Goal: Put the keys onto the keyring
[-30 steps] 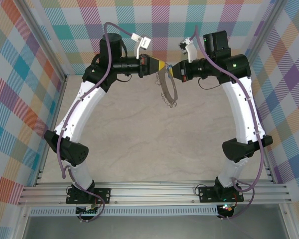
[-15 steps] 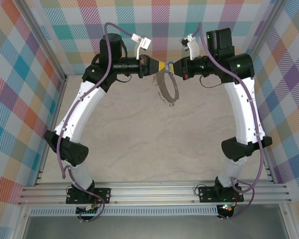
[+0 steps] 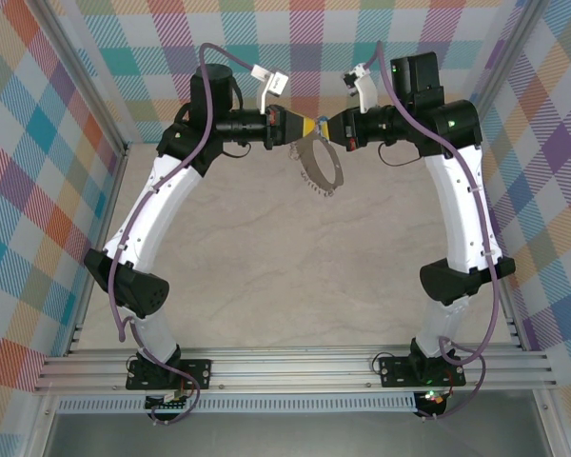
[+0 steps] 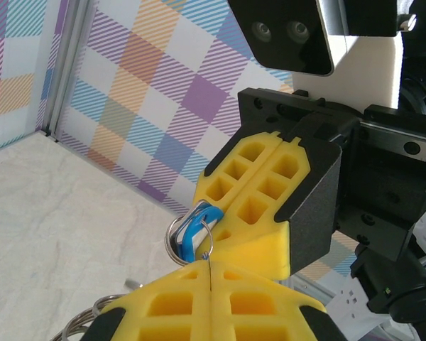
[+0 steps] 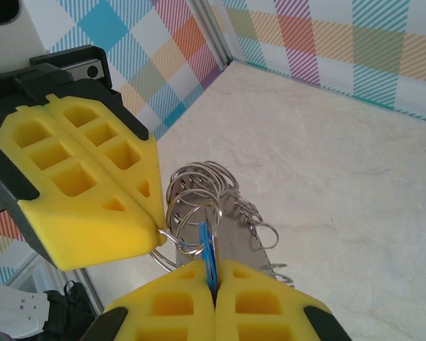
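Our left pincer (image 3: 311, 126) is clamped on the keyring (image 3: 321, 169), and our right pincer (image 3: 330, 129) pinches the key (image 5: 207, 250) by its blue tag. We should thread slowly, aligning the key's hole with one loop.

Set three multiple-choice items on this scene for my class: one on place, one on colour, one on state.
1. Where is the keyring?
A. by the arm bases
B. hanging where both grippers meet
C. against the left wall
2. What colour is the key's tag?
A. red
B. green
C. blue
3. How are the left gripper and right gripper?
A. both shut
B. both wide open
C. only the left open
Answers: B, it dangles under their tips; C, blue plastic sits between the right gripper's yellow fingers; A, each pair is pressed together.
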Robot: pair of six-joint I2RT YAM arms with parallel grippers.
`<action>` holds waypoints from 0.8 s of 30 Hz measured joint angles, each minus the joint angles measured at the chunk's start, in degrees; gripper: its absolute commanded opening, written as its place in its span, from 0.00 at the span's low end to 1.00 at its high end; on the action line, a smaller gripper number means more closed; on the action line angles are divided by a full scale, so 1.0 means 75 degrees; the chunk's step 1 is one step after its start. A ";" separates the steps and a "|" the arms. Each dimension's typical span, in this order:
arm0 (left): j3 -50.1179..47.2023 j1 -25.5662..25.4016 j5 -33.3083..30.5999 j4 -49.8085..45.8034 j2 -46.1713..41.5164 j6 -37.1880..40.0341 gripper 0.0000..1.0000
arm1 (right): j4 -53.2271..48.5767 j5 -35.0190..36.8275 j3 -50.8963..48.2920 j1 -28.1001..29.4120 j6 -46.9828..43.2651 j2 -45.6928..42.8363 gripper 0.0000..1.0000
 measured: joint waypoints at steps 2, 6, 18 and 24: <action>0.0000 0.0000 0.0000 -0.0020 0.0000 0.0035 0.00 | -0.0003 0.0009 0.0009 0.0000 0.0012 0.0000 0.00; 0.0000 0.0000 -0.0029 -0.0157 0.0000 0.0189 0.14 | -0.0058 0.0052 0.0009 0.0023 0.0055 0.0006 0.00; -0.0965 0.0122 -0.0609 -0.0536 -0.0533 0.0428 0.66 | -0.0102 0.0245 -0.0758 0.0044 0.0058 0.0017 0.00; -0.1722 0.0335 -0.1352 -0.0379 -0.1230 0.0280 0.71 | 0.0280 0.0373 -0.2253 0.0044 0.0125 -0.0058 0.00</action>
